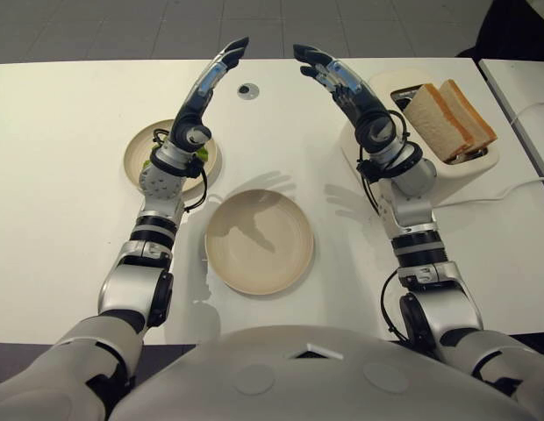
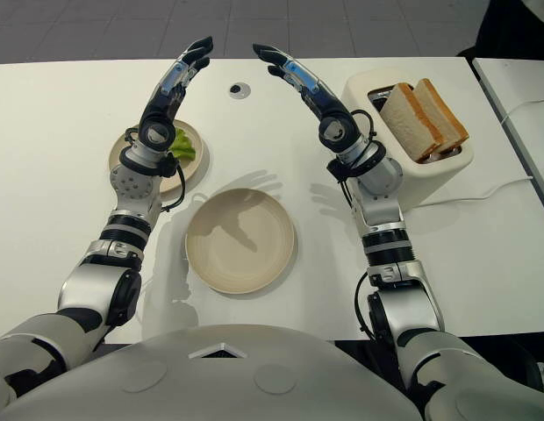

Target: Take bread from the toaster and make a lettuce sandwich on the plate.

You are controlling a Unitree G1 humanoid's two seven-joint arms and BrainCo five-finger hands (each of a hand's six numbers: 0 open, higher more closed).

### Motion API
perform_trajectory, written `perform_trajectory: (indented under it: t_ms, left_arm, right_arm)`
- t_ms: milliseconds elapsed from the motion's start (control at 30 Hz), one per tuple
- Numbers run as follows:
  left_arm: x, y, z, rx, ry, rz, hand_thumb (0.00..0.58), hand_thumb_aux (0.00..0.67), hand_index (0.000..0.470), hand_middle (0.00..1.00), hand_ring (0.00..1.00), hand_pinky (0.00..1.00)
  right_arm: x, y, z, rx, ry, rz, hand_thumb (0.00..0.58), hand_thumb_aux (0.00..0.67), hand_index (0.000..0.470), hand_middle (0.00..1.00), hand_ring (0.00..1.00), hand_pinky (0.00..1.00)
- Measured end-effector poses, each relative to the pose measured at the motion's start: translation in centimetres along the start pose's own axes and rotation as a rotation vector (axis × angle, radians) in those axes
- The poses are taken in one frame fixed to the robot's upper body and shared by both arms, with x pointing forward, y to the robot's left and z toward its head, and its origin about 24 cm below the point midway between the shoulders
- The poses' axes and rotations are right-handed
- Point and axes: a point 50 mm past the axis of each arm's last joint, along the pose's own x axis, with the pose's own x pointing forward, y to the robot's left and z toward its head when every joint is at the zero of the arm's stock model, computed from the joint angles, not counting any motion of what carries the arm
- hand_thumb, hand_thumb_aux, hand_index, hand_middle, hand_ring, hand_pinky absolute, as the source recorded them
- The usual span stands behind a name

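at the right rear of the white table (image 2: 61, 132), two pale slices of bread (image 2: 421, 118) stand upright in the cream plastic toaster (image 2: 430, 180). the right hand (image 2: 298, 83) hangs just beside it, fingers spread and holding nothing. the left hand (image 2: 174, 83), likewise spread, hangs above the small beige dish (image 2: 191, 171) of green lettuce (image 2: 182, 145). the right hand should probably pinch one slice near its top and lift it straight up. the round beige plate (image 2: 239, 239) lies bare mid-table with open room around; the toaster sits near the right edge.

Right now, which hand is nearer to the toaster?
Right. The right hand is raised just beside the toaster, on its left side. The left hand is across the table, above the lettuce dish.
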Motion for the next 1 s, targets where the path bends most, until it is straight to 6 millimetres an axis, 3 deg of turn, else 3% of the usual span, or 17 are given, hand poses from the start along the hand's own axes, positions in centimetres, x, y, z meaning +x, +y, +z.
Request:
perform_trajectory:
  t_ms: [300, 400, 500, 600, 700, 867, 1000]
  left_arm:
    - [0.0, 0.0, 0.0, -0.004, -0.001, -0.002, 0.000, 0.000, 0.000, 0.00, 0.00, 0.00]
    - [0.1, 0.0, 0.0, -0.004, -0.002, -0.005, 0.000, 0.000, 0.000, 0.00, 0.00, 0.00]
    - [0.1, 0.1, 0.0, -0.003, 0.000, -0.007, 0.000, 0.000, 0.000, 0.00, 0.00, 0.00]
    - [0.2, 0.1, 0.0, -0.001, -0.002, -0.010, 0.000, 0.000, 0.000, 0.00, 0.00, 0.00]
    - [0.2, 0.1, 0.0, -0.002, -0.001, -0.013, 0.000, 0.000, 0.000, 0.00, 0.00, 0.00]
    - [0.2, 0.0, 0.0, -0.004, 0.003, -0.021, 0.000, 0.000, 0.000, 0.00, 0.00, 0.00]
    - [0.3, -0.1, 0.0, -0.005, 0.003, -0.025, 0.000, 0.000, 0.000, 0.00, 0.00, 0.00]
  right_arm:
    - [-0.1, 0.1, 0.2, -0.011, -0.002, 0.008, 0.000, 0.000, 0.000, 0.00, 0.00, 0.00]
    - [-0.3, -1.7, 2.8, -0.115, -0.060, 0.002, 0.000, 0.000, 0.000, 0.00, 0.00, 0.00]
    - [-1.1, -5.0, 6.5, -0.343, -0.078, -0.011, 0.000, 0.000, 0.000, 0.00, 0.00, 0.00]
    - [-2.7, -8.2, 8.1, -0.597, 0.066, -0.006, 0.000, 0.000, 0.000, 0.00, 0.00, 0.00]
    - [-5.9, -12.1, 8.1, -0.842, 0.382, 0.008, 0.000, 0.000, 0.000, 0.00, 0.00, 0.00]
    - [-12.1, -15.6, 5.7, -0.966, 0.900, 0.051, 0.000, 0.000, 0.000, 0.00, 0.00, 0.00]
    - [-13.6, -16.8, 5.5, -0.991, 1.014, 0.034, 0.000, 0.000, 0.000, 0.00, 0.00, 0.00]
